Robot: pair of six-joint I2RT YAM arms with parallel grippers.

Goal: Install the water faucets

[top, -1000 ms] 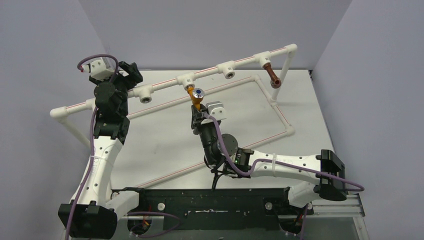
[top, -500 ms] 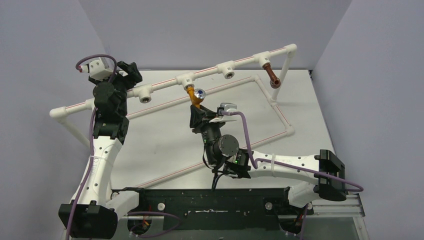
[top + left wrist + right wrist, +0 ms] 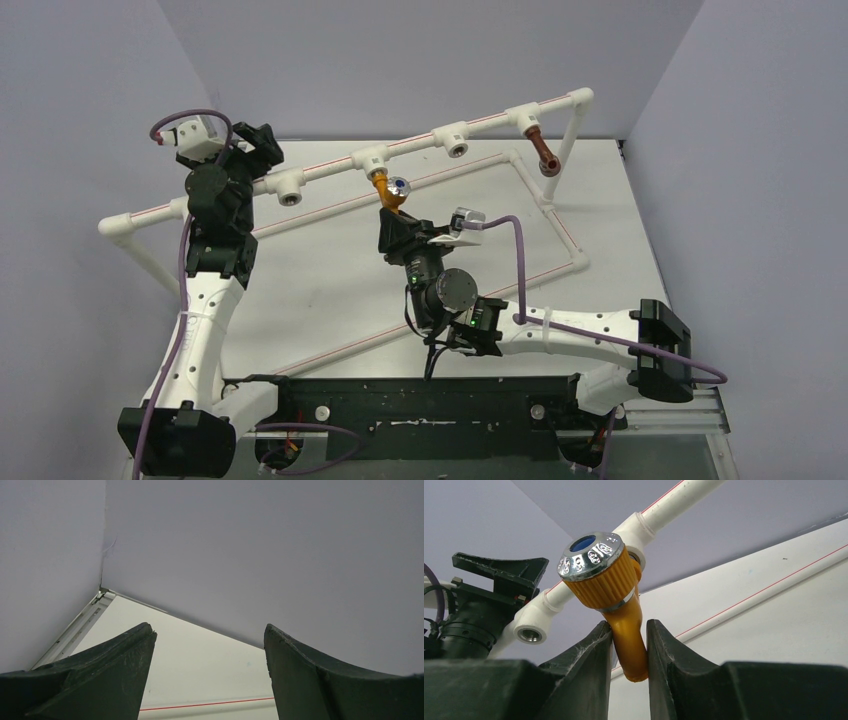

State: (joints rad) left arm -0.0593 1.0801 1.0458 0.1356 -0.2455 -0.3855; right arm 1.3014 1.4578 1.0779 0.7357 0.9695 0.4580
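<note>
while the right gripper (image 3: pixel 392 215) reaches up from the middle of the white table (image 3: pixel 330 280), its black fingers (image 3: pixel 589 650) are clenched on the orange-yellow faucet (image 3: pixel 386 190), one on each side of the bent spout. in the right wrist view the spout's tip pokes out just below the pinch, and both fingers touch the orange body. the faucet's ribbed knob with its round silver cap (image 3: pixel 591 555) tilts up and to the left, a blue disc at its centre. the faucet's upper end meets a white tee socket (image 3: pixel 372 158) on the raised rail of the pipe frame (image 3: pixel 320 172), though how far it is seated there cannot be told.

the dark reddish-brown faucet (image 3: pixel 543 152) hangs from another tee socket near the right end of the same rail, its spout sloping down and to the right, just beside the frame's slanted end pipe. two other tee sockets on the rail, one (image 3: pixel 291 190) left of the orange faucet and one (image 3: pixel 458 140) between the two faucets, show open round mouths.

the left gripper (image 3: pixel 262 140) is raised at the left part of the rail. in its own wrist view the jaws are spread wide with nothing gripped between them; a white surface with a thin red line shows low in the gap, well beyond the fingers (image 3: pixel 115 660), which do not touch it.
</note>
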